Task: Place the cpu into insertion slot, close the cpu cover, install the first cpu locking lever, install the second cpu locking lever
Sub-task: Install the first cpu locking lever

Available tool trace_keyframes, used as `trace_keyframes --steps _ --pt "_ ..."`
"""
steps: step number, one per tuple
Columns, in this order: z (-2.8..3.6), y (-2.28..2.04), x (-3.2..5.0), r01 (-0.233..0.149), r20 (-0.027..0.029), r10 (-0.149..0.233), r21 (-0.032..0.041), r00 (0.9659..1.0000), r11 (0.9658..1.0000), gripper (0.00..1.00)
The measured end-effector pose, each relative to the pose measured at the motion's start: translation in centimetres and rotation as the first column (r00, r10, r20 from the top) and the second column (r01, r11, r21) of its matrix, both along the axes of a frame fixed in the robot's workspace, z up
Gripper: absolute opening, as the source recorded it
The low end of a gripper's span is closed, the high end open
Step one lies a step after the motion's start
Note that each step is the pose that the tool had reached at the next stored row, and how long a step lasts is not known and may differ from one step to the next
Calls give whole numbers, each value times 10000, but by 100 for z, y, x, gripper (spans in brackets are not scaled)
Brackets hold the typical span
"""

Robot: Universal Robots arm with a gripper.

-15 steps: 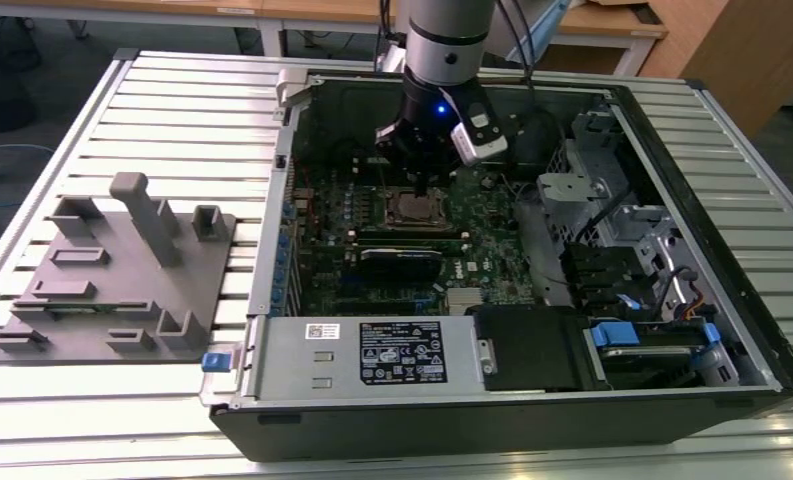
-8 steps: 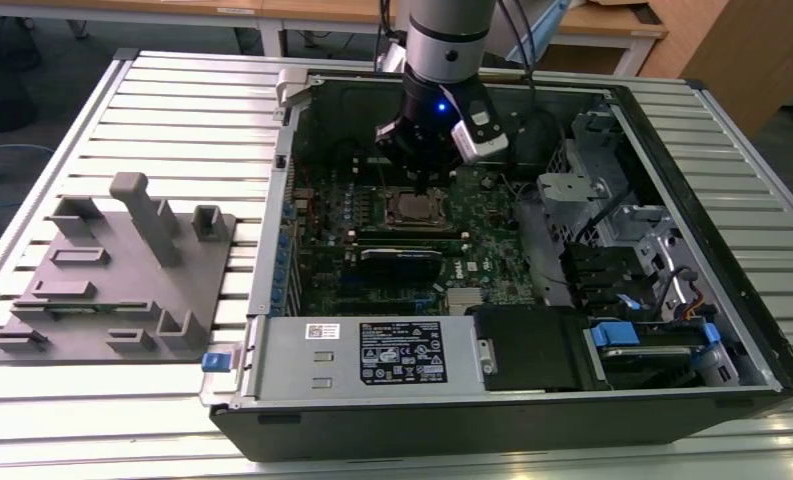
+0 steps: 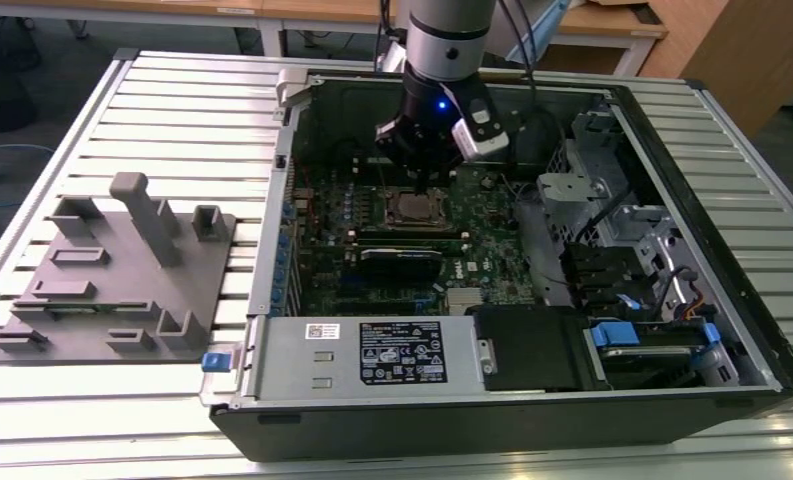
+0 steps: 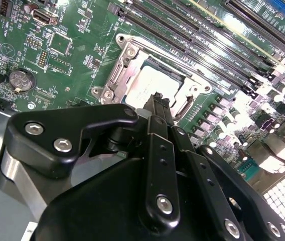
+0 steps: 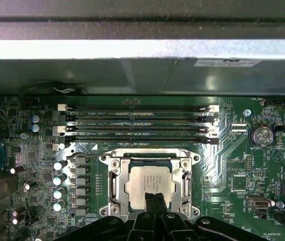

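Observation:
The cpu (image 5: 143, 182) lies flat in the insertion slot (image 5: 113, 187) on the green motherboard, its dull silver top showing. Around it, the cpu cover (image 5: 150, 157) lies down as a silver frame. My gripper (image 5: 155, 199) hangs just above the cpu's near edge, black fingers pressed together and shut, with nothing seen between them. In the second wrist view the fingertips (image 4: 157, 102) end over the cpu (image 4: 145, 84). In the exterior view the gripper (image 3: 427, 178) hangs inside the open computer case, right above the slot (image 3: 416, 210).
Long memory slots (image 5: 137, 125) run beside the socket. The case wall (image 3: 289, 180), a drive cage (image 3: 623, 240) and the power supply (image 3: 369, 350) ring the board. A grey fixture (image 3: 116, 270) stands on the slatted table at the exterior view's left.

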State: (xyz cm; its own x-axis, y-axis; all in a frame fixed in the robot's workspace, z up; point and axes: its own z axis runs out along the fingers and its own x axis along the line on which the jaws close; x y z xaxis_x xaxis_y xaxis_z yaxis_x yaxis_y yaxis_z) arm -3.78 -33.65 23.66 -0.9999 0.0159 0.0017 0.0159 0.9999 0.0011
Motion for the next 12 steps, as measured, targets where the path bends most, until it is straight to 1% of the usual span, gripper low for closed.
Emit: trace_keyframes --steps 8,9,10,12 --pt "19 0 0 0 0 0 -1 10000 10000 11" --pt "63 0 0 0 0 0 -2 10000 10000 11" --pt "89 0 0 0 0 0 -1 10000 10000 11" --pt "89 0 0 0 0 0 -1 10000 10000 11"
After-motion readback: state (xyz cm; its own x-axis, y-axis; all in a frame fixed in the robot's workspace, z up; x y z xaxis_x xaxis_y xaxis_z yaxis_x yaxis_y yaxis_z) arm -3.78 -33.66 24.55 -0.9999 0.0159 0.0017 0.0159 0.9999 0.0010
